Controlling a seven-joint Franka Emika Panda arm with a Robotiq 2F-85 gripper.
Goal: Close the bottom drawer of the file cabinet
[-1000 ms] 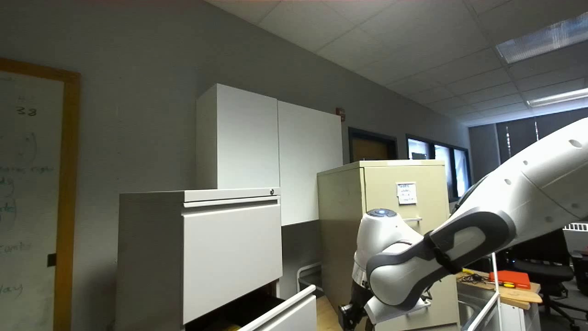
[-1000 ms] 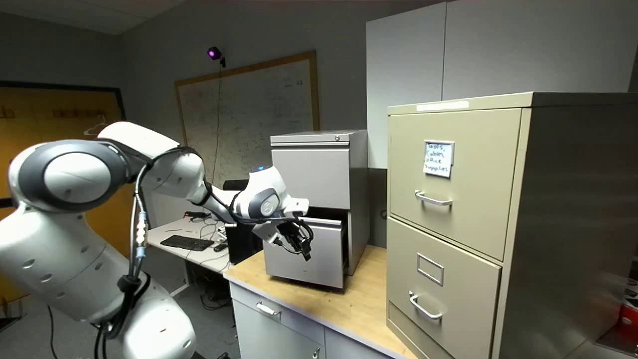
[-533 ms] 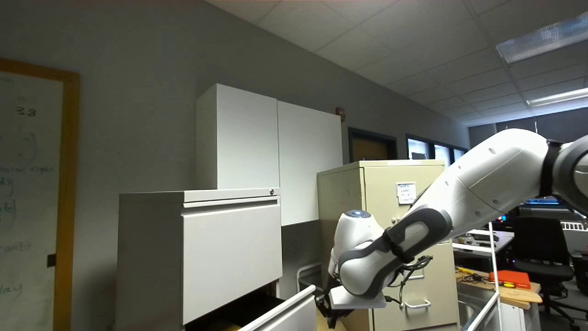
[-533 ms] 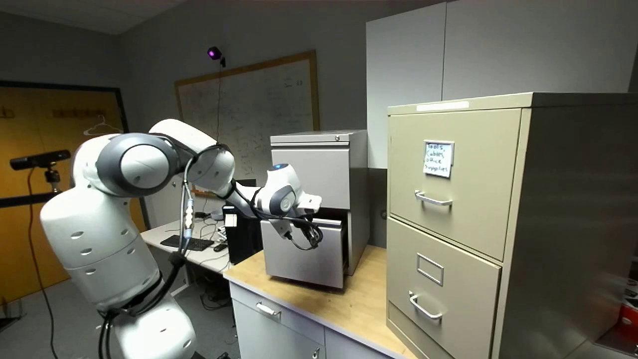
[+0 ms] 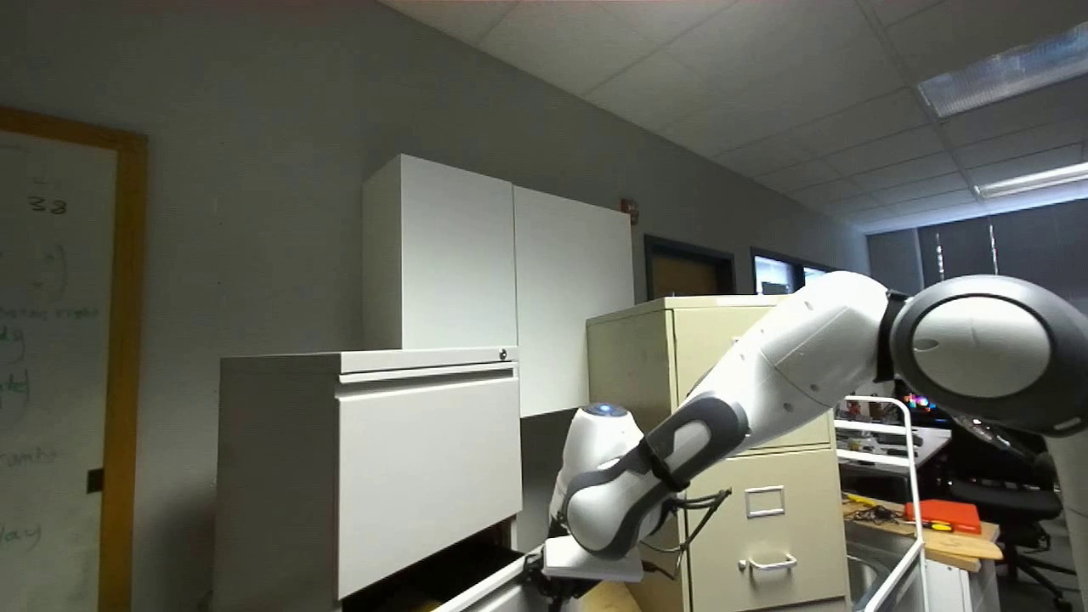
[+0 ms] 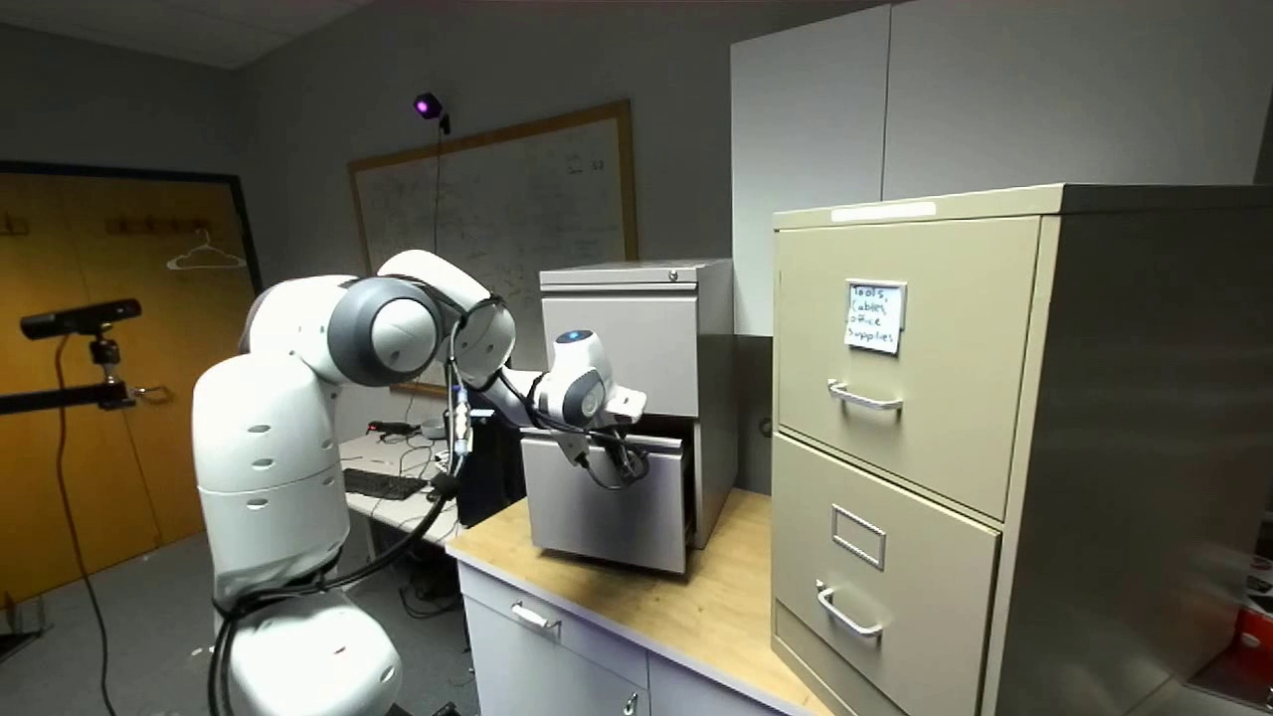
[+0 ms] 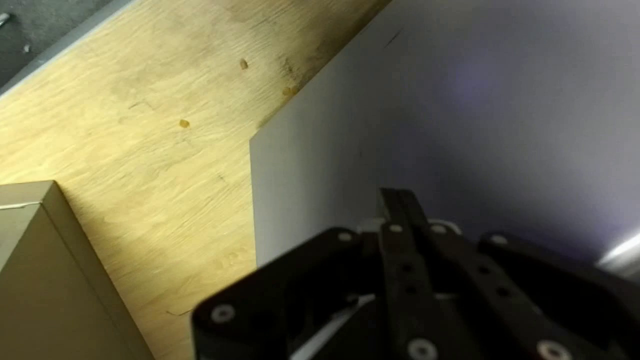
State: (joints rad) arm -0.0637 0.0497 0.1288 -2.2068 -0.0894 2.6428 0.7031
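In an exterior view, here's the bottom drawer [image 5: 484, 585] jutting from the file cabinet [image 5: 429, 476], dark opening behind its long slanted rim, jaws right by it, toward the far end. In an exterior view, the drawer front [image 6: 602, 517] runs crosswise before the jaws, cabinet body straight behind it; a push that way looks like the call. A strip of desk [image 6: 736, 597] separates it from the beige cabinet [image 6: 935, 467], so there's room alongside, I'd judge. Wrist view: jaws clenched together, nothing seen between them, drawer front dead ahead, panel to spare before its side edge. Touching? Can't tell.
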